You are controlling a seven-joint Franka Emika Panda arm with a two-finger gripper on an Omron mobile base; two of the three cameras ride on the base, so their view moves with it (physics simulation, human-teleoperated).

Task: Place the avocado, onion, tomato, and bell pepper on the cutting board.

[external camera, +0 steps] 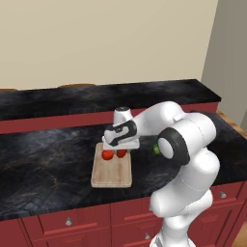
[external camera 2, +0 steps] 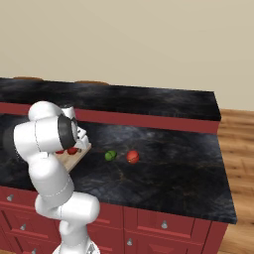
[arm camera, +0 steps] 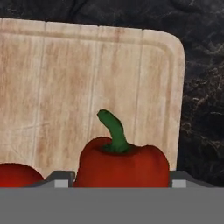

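Pale wood fills most of my hand camera: the cutting board [arm camera: 65,87] runs from the left edge across to its rounded corner at about one o'clock, with dark marbled counter [arm camera: 203,109] beyond it on the right. At seven o'clock in that view a bright orange-red curve, the tomato [arm camera: 15,175], sits on the board. Just right of it, at six o'clock, the bell pepper [arm camera: 122,166] stands stem up between the fingertips [arm camera: 61,178].

I judge the step in hand to be setting the pepper down on the board. To do it well I would lower until it rests flat on the wood, release without nudging the tomato beside it, then lift straight away so the pepper does not tip or roll toward the board's edge.

From the left base camera, the gripper [external camera: 121,147] hangs over the board's far end, with both red pieces directly under it. The jaws sit spread to the pepper's width, one tip at each flank; they appear to be pinching it, though I cannot tell whether it already rests on the wood.

In the right base camera, the avocado [external camera 2: 110,155] and then the onion [external camera 2: 132,157] lie on the counter to the right of the board, still to fetch.
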